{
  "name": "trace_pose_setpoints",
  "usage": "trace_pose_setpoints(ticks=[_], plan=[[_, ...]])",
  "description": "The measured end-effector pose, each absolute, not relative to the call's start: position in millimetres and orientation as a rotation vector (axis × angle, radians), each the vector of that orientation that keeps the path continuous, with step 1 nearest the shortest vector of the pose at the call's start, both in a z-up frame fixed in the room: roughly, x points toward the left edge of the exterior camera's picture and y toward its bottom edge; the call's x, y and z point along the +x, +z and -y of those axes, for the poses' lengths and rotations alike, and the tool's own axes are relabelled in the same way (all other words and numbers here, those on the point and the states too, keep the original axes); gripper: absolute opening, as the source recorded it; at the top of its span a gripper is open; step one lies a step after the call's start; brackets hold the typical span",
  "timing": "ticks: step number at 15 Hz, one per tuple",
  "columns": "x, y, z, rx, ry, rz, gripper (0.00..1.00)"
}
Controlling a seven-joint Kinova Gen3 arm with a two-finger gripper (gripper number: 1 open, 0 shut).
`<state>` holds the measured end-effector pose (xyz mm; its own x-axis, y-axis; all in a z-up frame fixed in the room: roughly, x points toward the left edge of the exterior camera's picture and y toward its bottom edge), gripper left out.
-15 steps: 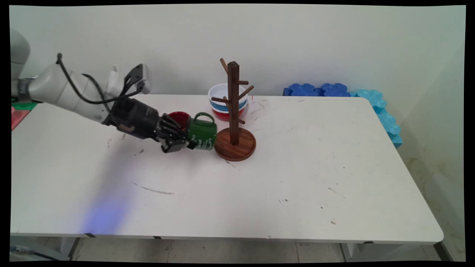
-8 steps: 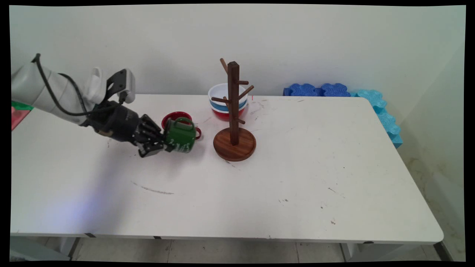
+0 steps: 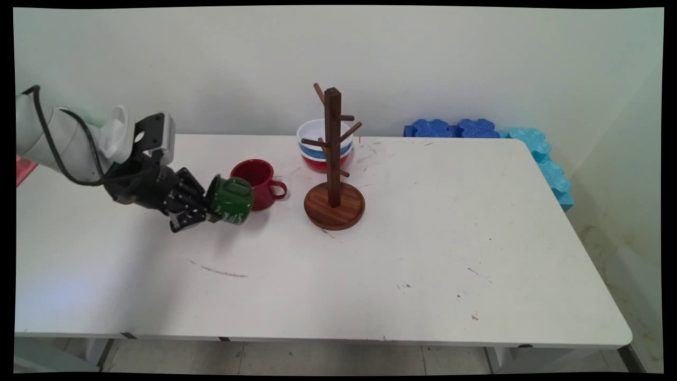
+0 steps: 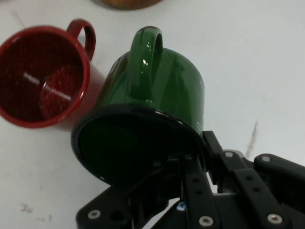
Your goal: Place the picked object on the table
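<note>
My black gripper (image 3: 209, 211) is shut on the rim of a green mug (image 3: 231, 199), which it holds tilted on its side just above the table. In the hand view the green mug (image 4: 157, 95) fills the middle, its handle turned away from me and one finger inside its dark mouth, the gripper (image 4: 193, 160) clamped on the rim. A red mug (image 3: 257, 177) stands upright on the table just right of and behind the green one, handle to the right; it shows as the red mug (image 4: 43, 76) at the hand view's upper left. The wooden mug tree (image 3: 333, 159) stands farther right.
Stacked white, blue and red bowls (image 3: 317, 145) sit behind the mug tree. Blue foam pieces (image 3: 476, 128) line the table's far right edge. A red and green item (image 3: 24, 168) lies at the left edge. The white table (image 3: 423, 254) stretches right and toward the near side.
The gripper has carried the green mug leftward, away from the mug tree's base, and past the red mug. The mug has turned a little, but its handle still points up.
</note>
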<state>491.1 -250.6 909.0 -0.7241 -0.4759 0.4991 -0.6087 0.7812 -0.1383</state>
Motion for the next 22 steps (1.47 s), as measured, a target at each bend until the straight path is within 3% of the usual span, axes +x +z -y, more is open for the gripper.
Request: trace_pose_setpoints(ticks=[22], plan=[[503, 866, 252, 0.781, 0.465, 2.746, 0.0]])
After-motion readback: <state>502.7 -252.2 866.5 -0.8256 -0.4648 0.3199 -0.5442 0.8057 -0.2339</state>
